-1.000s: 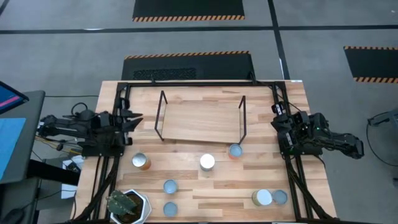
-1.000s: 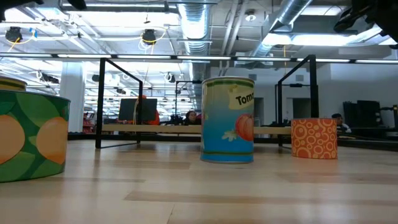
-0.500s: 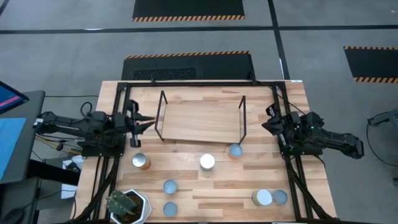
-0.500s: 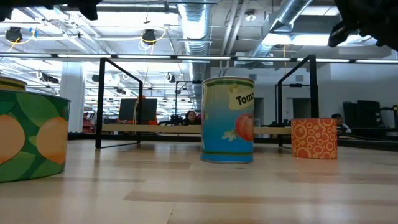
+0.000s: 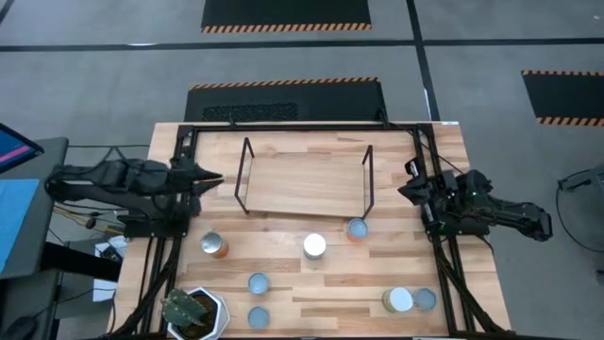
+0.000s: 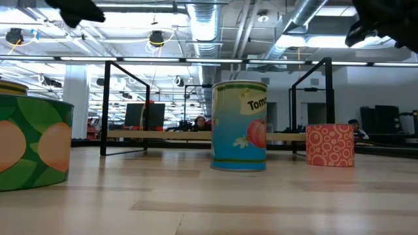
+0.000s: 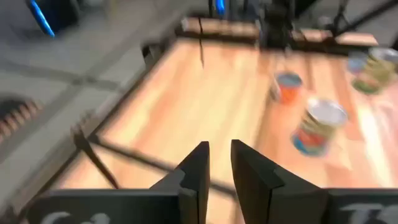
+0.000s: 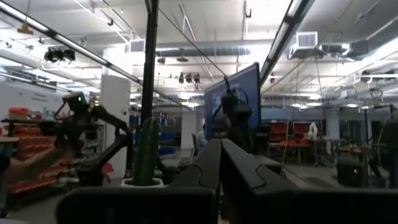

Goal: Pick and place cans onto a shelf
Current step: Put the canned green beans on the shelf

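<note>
1. Seven small round tin cans stand on the wooden desk, near the bare light-wood shelf.
2. White hexagonal pot holds a green plant.
3. Left gripper: fingers slightly apart, empty.
4. Right gripper: fingers seemingly pressed together.

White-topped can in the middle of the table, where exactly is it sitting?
In the high view the white-topped can stands on the table just in front of the shelf, between the orange-sided can and the blue-topped can.
</note>
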